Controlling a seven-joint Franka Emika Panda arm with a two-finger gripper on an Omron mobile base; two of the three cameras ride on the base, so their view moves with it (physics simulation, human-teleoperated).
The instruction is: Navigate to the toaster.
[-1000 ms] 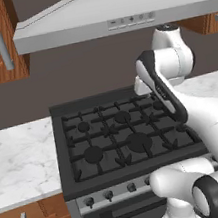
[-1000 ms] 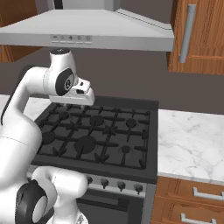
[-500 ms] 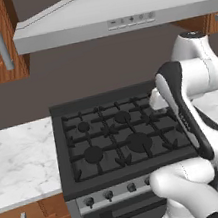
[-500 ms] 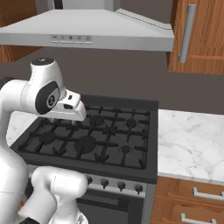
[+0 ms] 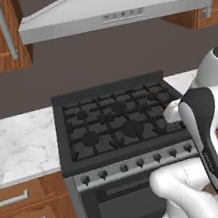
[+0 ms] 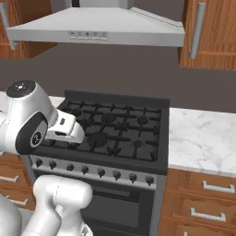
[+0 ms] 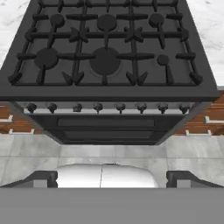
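The toaster is out of view. My gripper is open, its two dark fingertips set wide apart with nothing between them. It looks down on a black gas stove and its oven front from above the floor in front of it. In the left base view my folded arm hangs at the right before the stove. From the right base view the arm's hand sits over the stove's front left corner.
A silver range hood hangs over the stove. White marble counters flank it, with wooden drawers below and wooden wall cabinets above. Grey tiled floor lies before the oven.
The arm has folded down and back toward the base, its head joint dropping from near the hood to stove height. The stove and counters have moved up and grown smaller in the views.
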